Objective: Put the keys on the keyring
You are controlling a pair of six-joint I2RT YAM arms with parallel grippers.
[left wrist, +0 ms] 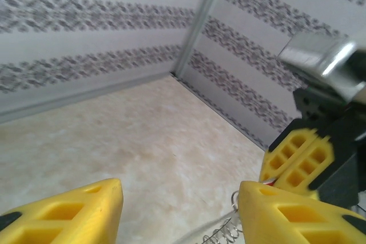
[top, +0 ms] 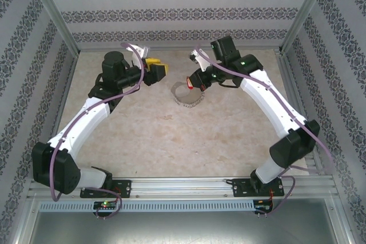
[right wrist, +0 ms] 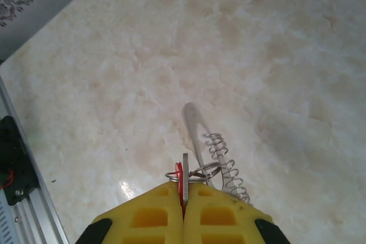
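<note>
Threading step in hand. The right gripper [right wrist: 184, 191] is clenched on the key [right wrist: 184, 168]: the silver blade stands upright between the two yellow pads, a sliver of the red head showing beside it, and a small split ring [right wrist: 197, 172] hangs at the fingertips. The keyring [top: 185, 101] hangs in the air directly below and just in front of that gripper. In the right wrist view its wire runs out from under the fingertips, with coiled grey pieces [right wrist: 227, 170] strung along it. I cannot tell whether the split ring is hooked round the wire or merely lying against it. The left gripper [top: 156, 71] hangs near, to the left of the loop and apart from it, fingers [left wrist: 68, 212] released and holding nothing. In my judgement the key is not yet confirmed on the loop. The next move calls for the right gripper to carry the hanging loop toward the left one, which stays up in the air.
</note>
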